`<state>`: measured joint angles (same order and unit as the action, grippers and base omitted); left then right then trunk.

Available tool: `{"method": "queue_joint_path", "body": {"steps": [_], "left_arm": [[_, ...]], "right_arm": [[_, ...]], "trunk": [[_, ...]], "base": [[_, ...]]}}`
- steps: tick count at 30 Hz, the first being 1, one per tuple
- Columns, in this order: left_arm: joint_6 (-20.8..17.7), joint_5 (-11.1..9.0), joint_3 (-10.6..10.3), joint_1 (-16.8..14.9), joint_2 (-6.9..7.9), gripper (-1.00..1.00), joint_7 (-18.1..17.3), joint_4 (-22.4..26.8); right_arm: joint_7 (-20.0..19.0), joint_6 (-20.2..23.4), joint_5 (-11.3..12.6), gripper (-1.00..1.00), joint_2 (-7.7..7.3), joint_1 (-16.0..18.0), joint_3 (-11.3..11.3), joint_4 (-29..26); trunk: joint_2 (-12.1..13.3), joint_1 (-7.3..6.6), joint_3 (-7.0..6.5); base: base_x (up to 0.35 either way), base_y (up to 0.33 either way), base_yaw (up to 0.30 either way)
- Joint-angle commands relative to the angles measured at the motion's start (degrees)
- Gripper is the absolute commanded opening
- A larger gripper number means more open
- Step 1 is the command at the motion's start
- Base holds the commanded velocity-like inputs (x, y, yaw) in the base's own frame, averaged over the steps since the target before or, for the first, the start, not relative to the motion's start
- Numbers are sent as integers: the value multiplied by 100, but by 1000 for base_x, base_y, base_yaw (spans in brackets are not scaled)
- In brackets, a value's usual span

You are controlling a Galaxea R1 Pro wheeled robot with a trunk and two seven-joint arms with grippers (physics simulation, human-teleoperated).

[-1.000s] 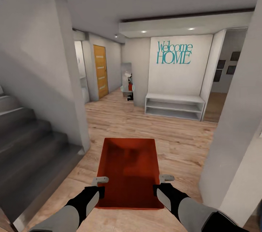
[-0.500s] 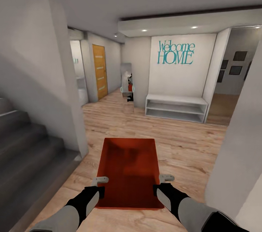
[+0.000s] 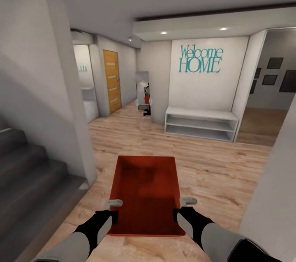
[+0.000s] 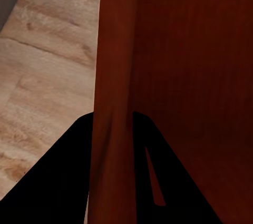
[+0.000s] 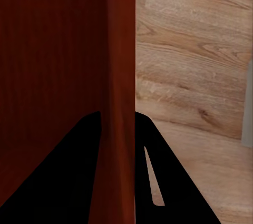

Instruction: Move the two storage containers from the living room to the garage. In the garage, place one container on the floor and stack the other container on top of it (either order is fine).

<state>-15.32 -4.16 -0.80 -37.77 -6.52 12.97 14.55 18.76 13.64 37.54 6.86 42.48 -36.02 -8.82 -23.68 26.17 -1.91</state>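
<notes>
Orange-red bin (image 3: 146, 194) is hanging level in front of the robot, above light wood flooring (image 3: 213, 171), with its open top facing up. Both arms are carrying it by its long side walls. Left gripper (image 3: 112, 208) is clamping the bin's left wall; in the left wrist view that wall (image 4: 113, 103) is running between the two dark fingers (image 4: 63, 182), one inside the bin and one outside. Right gripper (image 3: 183, 207) is pinching the right wall the same way, and the right wrist view is showing the wall (image 5: 120, 92) squeezed between its fingers (image 5: 174, 182).

Grey stairs (image 3: 28, 171) are rising at the left. Ahead, a white wall is bearing teal "Welcome HOME" lettering (image 3: 200, 60) over a low white shelf (image 3: 200, 123). An orange door (image 3: 112, 81) is standing down the hallway at the left.
</notes>
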Motion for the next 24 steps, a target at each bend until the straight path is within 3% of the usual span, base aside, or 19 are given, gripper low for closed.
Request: {"method": "queue_joint_path", "body": {"steps": [1,24], "left_arm": [[-50,47,-25,7,37,-100,63,-5],[-50,47,-25,7,37,-100,61,-5]], "right_arm": [[57,-230,-186,-100,-18,6,33,-14],[57,-230,-186,-100,-18,6,33,-14]], "trunk": [[-4,5,2],[-4,5,2]], "base": [[322,0,0],[322,0,0]]}}
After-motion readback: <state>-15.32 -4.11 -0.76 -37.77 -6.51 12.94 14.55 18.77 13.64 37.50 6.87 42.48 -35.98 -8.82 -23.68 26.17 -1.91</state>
